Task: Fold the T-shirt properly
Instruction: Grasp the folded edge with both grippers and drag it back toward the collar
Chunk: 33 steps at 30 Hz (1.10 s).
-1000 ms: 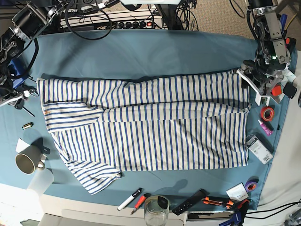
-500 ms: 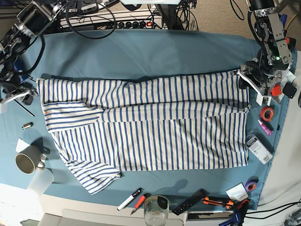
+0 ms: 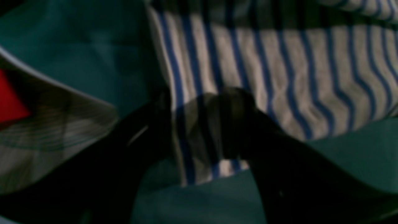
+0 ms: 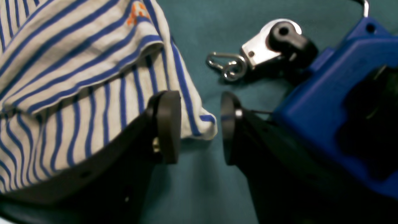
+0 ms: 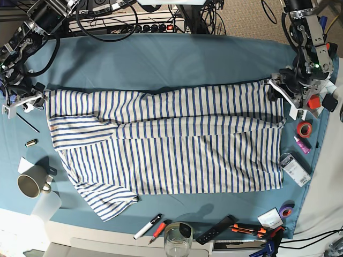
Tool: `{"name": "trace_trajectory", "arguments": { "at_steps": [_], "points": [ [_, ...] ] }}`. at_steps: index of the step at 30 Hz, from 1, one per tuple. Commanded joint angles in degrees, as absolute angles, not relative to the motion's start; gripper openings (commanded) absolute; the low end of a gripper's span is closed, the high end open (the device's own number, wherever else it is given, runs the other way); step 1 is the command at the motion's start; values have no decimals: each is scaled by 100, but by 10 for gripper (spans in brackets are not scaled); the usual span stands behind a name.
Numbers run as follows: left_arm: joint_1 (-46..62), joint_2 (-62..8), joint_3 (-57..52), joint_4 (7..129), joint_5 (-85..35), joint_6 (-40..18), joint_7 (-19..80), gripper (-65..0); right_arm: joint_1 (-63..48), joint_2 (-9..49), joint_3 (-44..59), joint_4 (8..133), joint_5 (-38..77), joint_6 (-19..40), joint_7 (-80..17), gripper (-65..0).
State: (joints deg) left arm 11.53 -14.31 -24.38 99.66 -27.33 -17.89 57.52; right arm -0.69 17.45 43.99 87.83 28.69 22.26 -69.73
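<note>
On the teal-covered bench (image 5: pixel 161 59) the T-shirt (image 5: pixel 171 144) lies flat w/ its long axis running left-right across the base view. Sleeve end is at the left: a short sleeve (image 5: pixel 104 201) juts out toward the lower left. Straight hem edge is at the right. Upper long edge is folded down over the body, fold line running along the shirt's length.

Far left of base view: right tool (image 5: pixel 24 99) sits at the shirt's upper left corner. Wrist view shows its jaws wide, round pads (image 4: pixel 169 124) apart, cloth corner lying between them, one pad just beside or maybe touching the fabric; not pinched. A blue block (image 4: pixel 335 102) and a metal clip (image 4: pixel 248 59) sit beside it on the cloth.

Left edge of bench: mug (image 5: pixel 31 184), small dark battery-like item (image 5: pixel 31 142).

Front edge, going right: white marker (image 5: pixel 147 226), red-handled tool (image 5: pixel 158 230), clear glass (image 5: pixel 178 241), black remote-like bar (image 5: pixel 214 230), orange cutter (image 5: pixel 249 229), purple tape roll (image 5: pixel 285 210).

Right side: white box (image 5: pixel 296 169), orange tape roll (image 5: pixel 305 129). Left tool (image 5: pixel 281 96) sits at the shirt's upper right corner, over the hem. Wrist view is dark and blurred; jaws look spread w/ striped hem between them, can't tell if cloth is gripped.

In front of the bench: cables and a power strip (image 5: pixel 150 25).
</note>
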Motion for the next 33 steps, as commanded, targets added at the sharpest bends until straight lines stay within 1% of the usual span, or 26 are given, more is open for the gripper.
{"name": "trace_trajectory", "arguments": {
  "at_steps": [1, 3, 6, 9, 12, 13, 14, 15, 16, 18, 20, 21, 26, 33],
  "points": [
    [1157, -1448, -2416, 9985, -2775, -1831, 5959, -397, -14, 1859, 4421, 8680, 2908, 2222, -6873, -433],
    [1155, -1446, -2416, 9985, -2775, -1831, 5959, -397, -16, 1859, 4421, 8335, 2908, 2241, -6746, -433],
    [1157, -1448, -2416, 9985, -2775, -1831, 5959, -397, -14, 1859, 4421, 7929, 2958, 2491, -6705, -433],
    [1157, -1446, -2416, 9985, -2775, -1831, 5957, -397, -16, 1859, 4421, 7730, 3048, 2617, -6722, -433],
    [1153, -1446, -2416, 9985, -2777, -1831, 5957, -397, -14, 1861, 4421, 7714, 3059, 2613, -6724, -434],
    [1153, -1446, -2416, 9985, -2775, -1831, 5957, -397, -14, 1861, 4421, 7714, 3068, 2613, -6729, -442],
    [1155, -1446, -2416, 9985, -2775, -1828, 5957, -397, -14, 1861, 4421, 7714, 3063, 2613, -6746, -465],
    [1155, -1446, -2416, 9985, -2775, -1828, 5957, -401, -14, 1861, 4421, 7714, 3065, 2613, -6783, -506],
    [1155, -1448, -2416, 9985, -2773, -1826, 5957, -424, -14, 1861, 4421, 7714, 3065, 2613, -6836, -557],
    [1155, -1446, -2416, 9985, -2773, -1826, 5959, -510, -16, 1861, 4421, 7714, 3063, 2613, -6938, -647],
    [1157, -1446, -2416, 9985, -2770, -1822, 5961, -632, -14, 1863, 4421, 7717, 3065, 2611, -7076, -650],
    [1157, -1446, -2416, 9985, -2770, -1822, 5970, -650, -16, 1874, 4421, 7721, 3068, 2611, -7164, -650],
    [1142, -1448, -2416, 10001, -2746, -1776, 6178, -650, -19, 1907, 4434, 8005, 3065, 2609, -7487, -650],
    [1146, -1448, -2418, 10326, -2746, -1778, 6512, -650, -38, 1907, 4436, 9150, 3146, 2543, -7697, -650]
  ]
}}
